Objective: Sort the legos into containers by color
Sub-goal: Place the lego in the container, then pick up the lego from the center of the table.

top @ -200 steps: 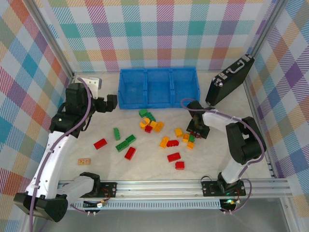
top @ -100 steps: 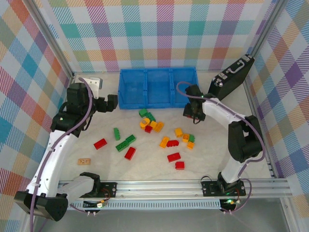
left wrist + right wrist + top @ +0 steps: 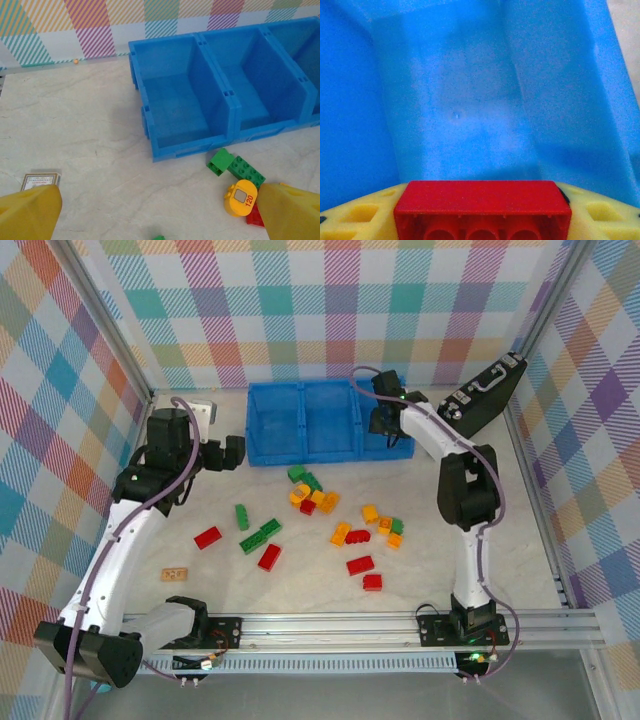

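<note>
Right gripper (image 3: pixel 384 422): closed on one red brick (image 3: pixel 482 200), yellow pads (image 3: pixel 355 215) at either end of it. It hangs over the rightmost compartment (image 3: pixel 465 110) of the blue tray (image 3: pixel 300 458), bare blue floor below. I cannot tell how high above the floor.

Orientation: the brick's long axis runs straight across between my pads, left to right in the wrist view. One smooth long wall faces the far side of the bin. The hollow underside with its round tubes faces my camera, so I judge the studs point away from me.

Handling, my estimate: hard moulded plastic, rigid, very light, nothing to break. The walls are glossy, so it may twist in a loose pinch. The end-to-end hold spans the longest dimension and looks square enough. For the next pick I would take the two long flat walls, a shorter span and less chance of pivoting. On release it should drop clean, perhaps bounce.

Left gripper (image 3: pixel 228 452): fingers spread wide, holding nothing, beside the tray's left end.

Loose on the table: more red (image 3: pixel 359 564), green (image 3: pixel 260 534) and orange bricks (image 3: pixel 341 533).
</note>
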`<act>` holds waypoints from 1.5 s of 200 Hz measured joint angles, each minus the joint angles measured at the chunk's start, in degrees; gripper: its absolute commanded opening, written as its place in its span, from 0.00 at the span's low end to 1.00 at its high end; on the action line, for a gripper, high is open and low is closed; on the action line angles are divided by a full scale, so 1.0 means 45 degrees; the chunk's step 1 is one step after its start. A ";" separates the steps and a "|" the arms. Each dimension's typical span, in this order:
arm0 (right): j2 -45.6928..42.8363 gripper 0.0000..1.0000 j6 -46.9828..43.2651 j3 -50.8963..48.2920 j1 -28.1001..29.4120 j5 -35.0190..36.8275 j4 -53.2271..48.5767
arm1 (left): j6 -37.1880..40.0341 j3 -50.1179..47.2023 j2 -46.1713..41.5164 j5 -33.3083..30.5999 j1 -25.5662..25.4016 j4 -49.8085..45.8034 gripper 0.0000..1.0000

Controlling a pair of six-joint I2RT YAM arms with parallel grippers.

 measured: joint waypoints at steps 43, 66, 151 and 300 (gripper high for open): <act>0.1122 0.69 -0.0321 0.1234 0.0000 0.0306 -0.0282 | 0.0039 0.0000 0.0034 -0.0151 0.0000 0.0000 1.00; 0.1175 0.71 -0.0359 0.1234 0.0000 0.0306 -0.0466 | 0.0039 0.0000 0.0034 -0.0146 0.0000 0.0000 1.00; 0.1117 0.76 -0.0364 0.1093 0.0000 0.0199 -0.0398 | 0.0039 0.0005 0.0199 -0.0131 0.0000 -0.0243 1.00; -0.7587 0.74 0.2812 -1.0316 0.2244 -0.2419 0.0374 | -0.0223 0.0102 -0.0170 0.0034 -0.0010 -0.0325 1.00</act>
